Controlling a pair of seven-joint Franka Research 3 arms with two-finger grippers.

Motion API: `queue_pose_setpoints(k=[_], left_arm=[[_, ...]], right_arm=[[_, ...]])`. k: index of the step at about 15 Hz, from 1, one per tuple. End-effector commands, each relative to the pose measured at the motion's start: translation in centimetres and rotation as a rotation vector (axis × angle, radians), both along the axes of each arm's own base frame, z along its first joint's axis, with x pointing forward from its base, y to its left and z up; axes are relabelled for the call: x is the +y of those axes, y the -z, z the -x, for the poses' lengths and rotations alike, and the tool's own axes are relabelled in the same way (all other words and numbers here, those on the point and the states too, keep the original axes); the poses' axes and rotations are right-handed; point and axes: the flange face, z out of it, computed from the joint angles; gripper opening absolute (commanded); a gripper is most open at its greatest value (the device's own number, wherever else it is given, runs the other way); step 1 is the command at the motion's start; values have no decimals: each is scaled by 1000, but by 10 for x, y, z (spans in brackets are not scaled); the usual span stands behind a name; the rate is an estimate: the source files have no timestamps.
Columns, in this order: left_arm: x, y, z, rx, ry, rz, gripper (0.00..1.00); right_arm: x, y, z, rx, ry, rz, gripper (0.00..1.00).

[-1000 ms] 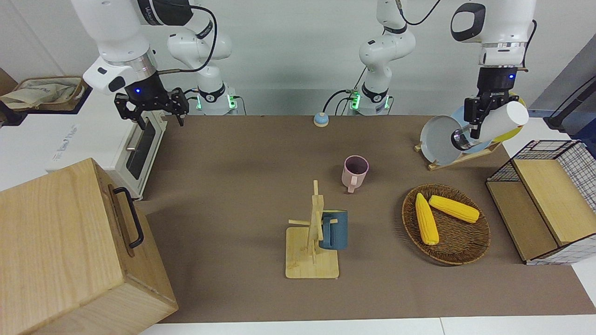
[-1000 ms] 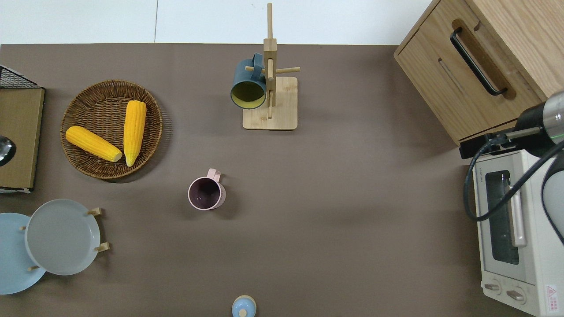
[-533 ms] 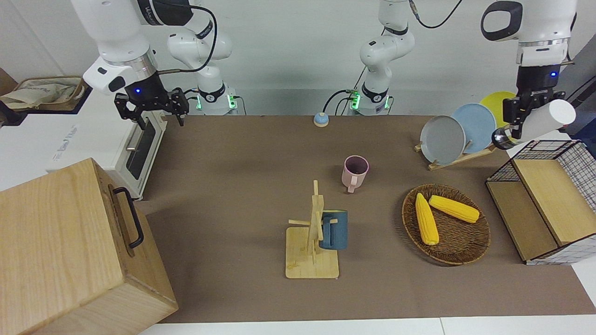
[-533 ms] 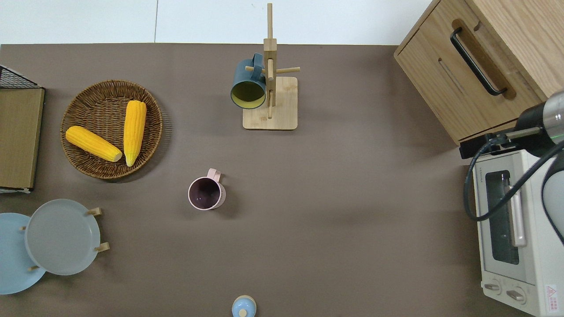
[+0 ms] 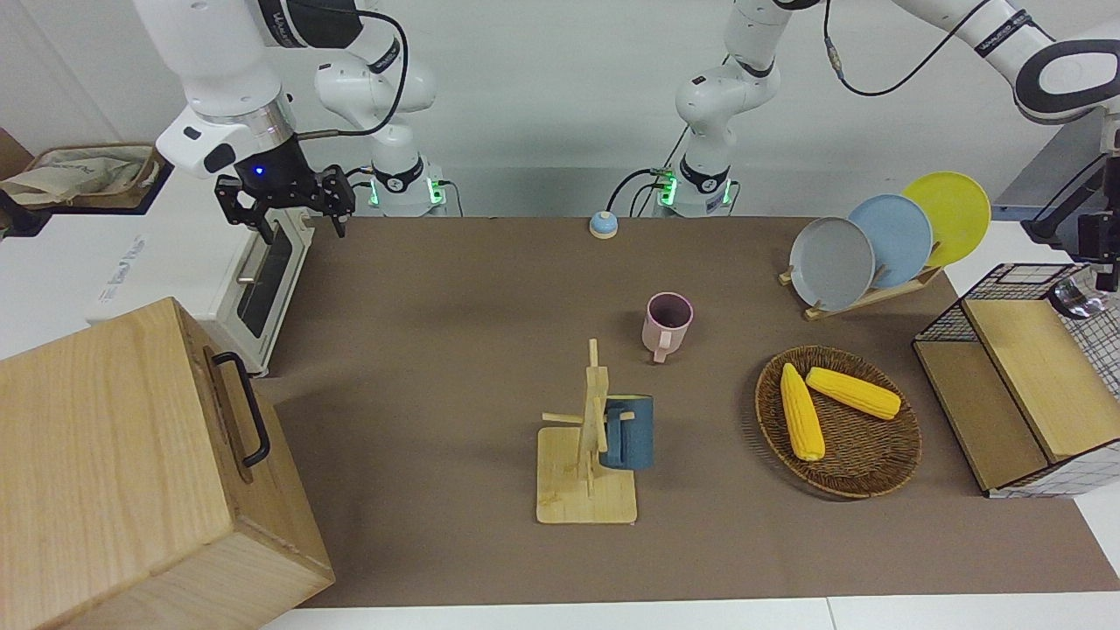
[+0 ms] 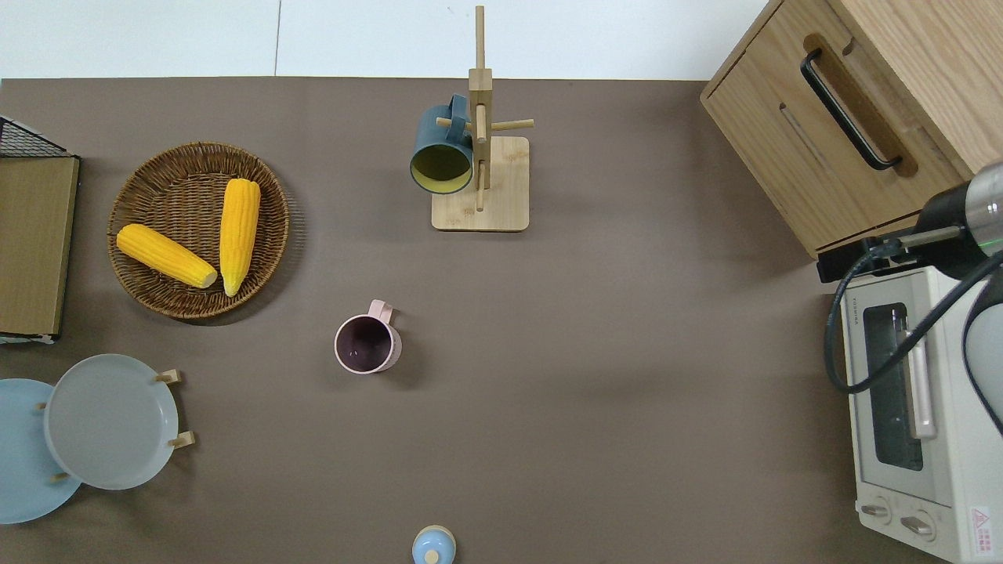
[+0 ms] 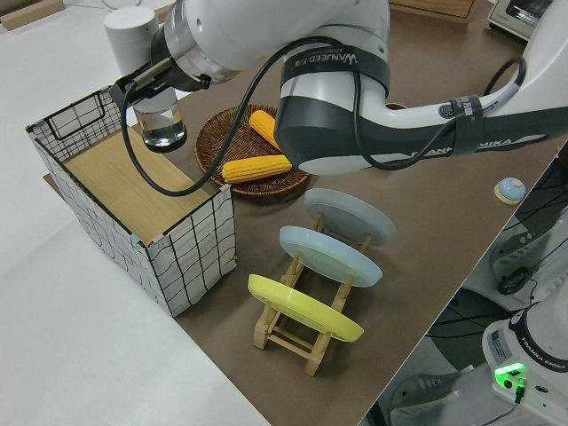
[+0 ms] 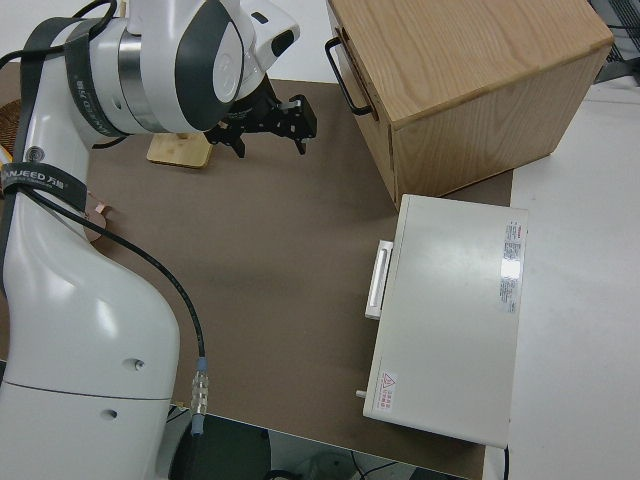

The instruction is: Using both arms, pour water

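Note:
My left gripper [image 5: 1104,262] is at the left arm's end of the table, partly cut off by the edge of the front view. It is shut on a white bottle [image 7: 133,31] with a shiny lower end [image 7: 163,124]. It holds the bottle upright over the wooden floor of the wire crate [image 7: 133,191]. The bottle's shiny end also shows in the front view [image 5: 1078,302]. A pink cup [image 5: 668,322] stands empty and upright mid-table, also in the overhead view [image 6: 365,345]. My right gripper [image 5: 282,206] is open and empty, and that arm is parked.
A plate rack [image 5: 884,241] with three plates stands beside the crate. A wicker basket [image 5: 875,464] holds two corn cobs. A mug tree [image 5: 588,455] carries a blue cup. A toaster oven [image 6: 913,439] and a wooden box [image 5: 131,464] are at the right arm's end.
My left arm has carried the bottle from over the plate rack toward the left arm's end of the table, to over the wire crate. The right arm has not moved.

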Motion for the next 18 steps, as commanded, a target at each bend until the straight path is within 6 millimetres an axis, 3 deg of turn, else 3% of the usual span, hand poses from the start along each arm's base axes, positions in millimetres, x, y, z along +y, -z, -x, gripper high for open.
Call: queue_pose_setpoints(k=[1, 10, 15, 18], left_arm=[[12, 9, -10, -97, 13, -38, 0], [30, 89, -15, -96, 6, -8, 0], [34, 97, -16, -84, 4, -7, 8], [35, 103, -16, -77, 3, -6, 70]], right_arm=[[-3, -2, 5, -1, -17, -4, 992], [-3, -2, 5, -1, -17, -4, 992], [-3, -2, 5, -1, -17, -4, 992], [-3, -2, 5, -1, -17, -4, 992]])
